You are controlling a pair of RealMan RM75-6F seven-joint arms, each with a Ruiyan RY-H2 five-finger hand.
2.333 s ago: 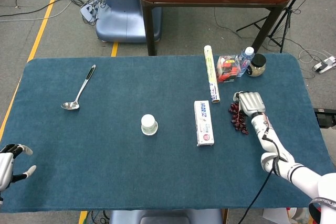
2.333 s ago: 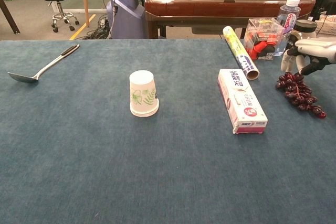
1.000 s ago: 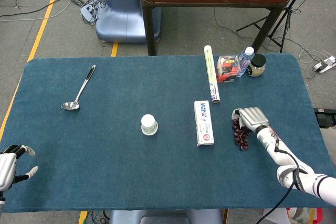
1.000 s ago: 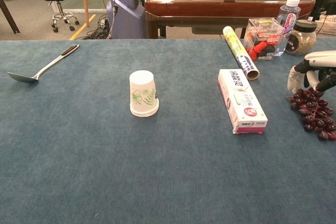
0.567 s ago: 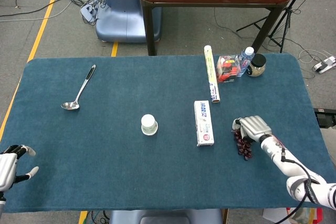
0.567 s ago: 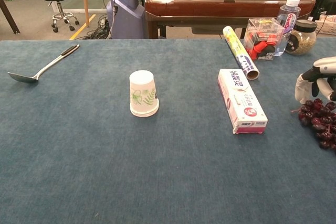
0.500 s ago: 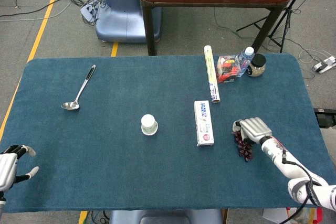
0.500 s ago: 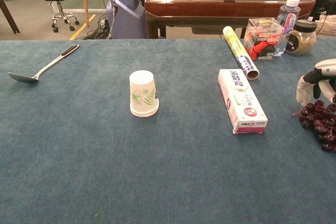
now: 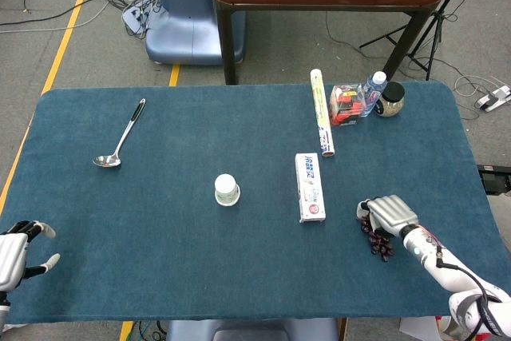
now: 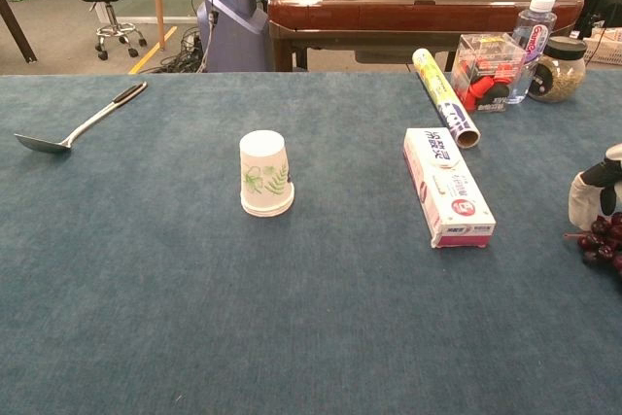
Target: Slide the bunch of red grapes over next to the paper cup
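At far left, only in the head view: left hand [image 9: 14, 253] at the table's [image 9: 160, 261] near corner, fingers spread, holding nothing. Left-back, a spoon [image 9: 120, 135]. Centre, upside-down paper cup [image 9: 227, 190]; right of it a toothpaste box [image 9: 310, 187]. Right of that, well apart from the cup, red grapes [image 9: 377, 242] lying under the right hand [image 9: 390, 215], fingers curled over the bunch (cut off at the chest view's edge). Dragged nearer the front edge than 2.3 s ago, no closer to the cup.
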